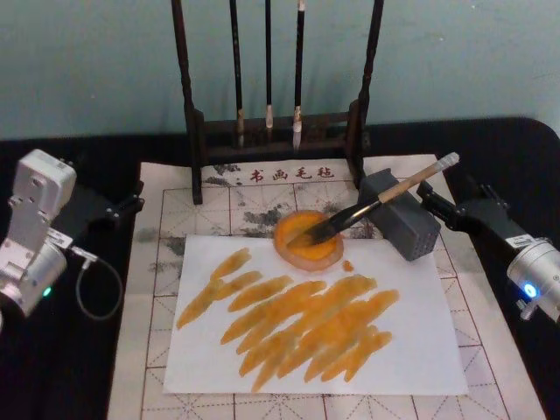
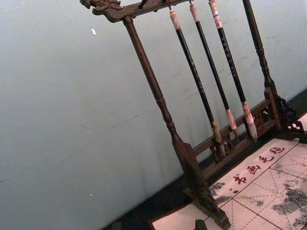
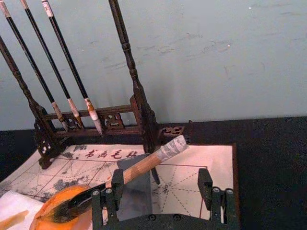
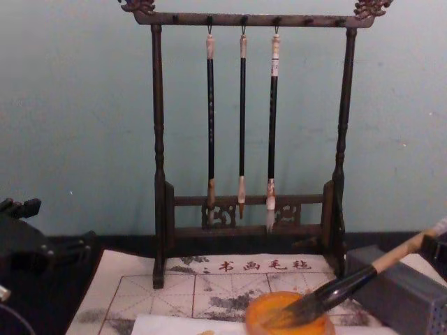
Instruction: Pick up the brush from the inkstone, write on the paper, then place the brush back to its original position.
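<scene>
The brush lies at a slant, its dark tuft in the orange inkstone and its pale handle propped on a grey block. From the chest view, the brush rises to the right out of the inkstone. The white paper carries several orange strokes. My right gripper sits just right of the block near the handle's end. Seen from the right wrist, the gripper is open, with the brush just beyond its fingers and nothing held. My left gripper is parked at the left.
A dark wooden rack with three thin hanging brushes stands at the back. A gridded felt mat lies under the paper. A cable loop hangs beside the left arm. Black table surrounds the mat.
</scene>
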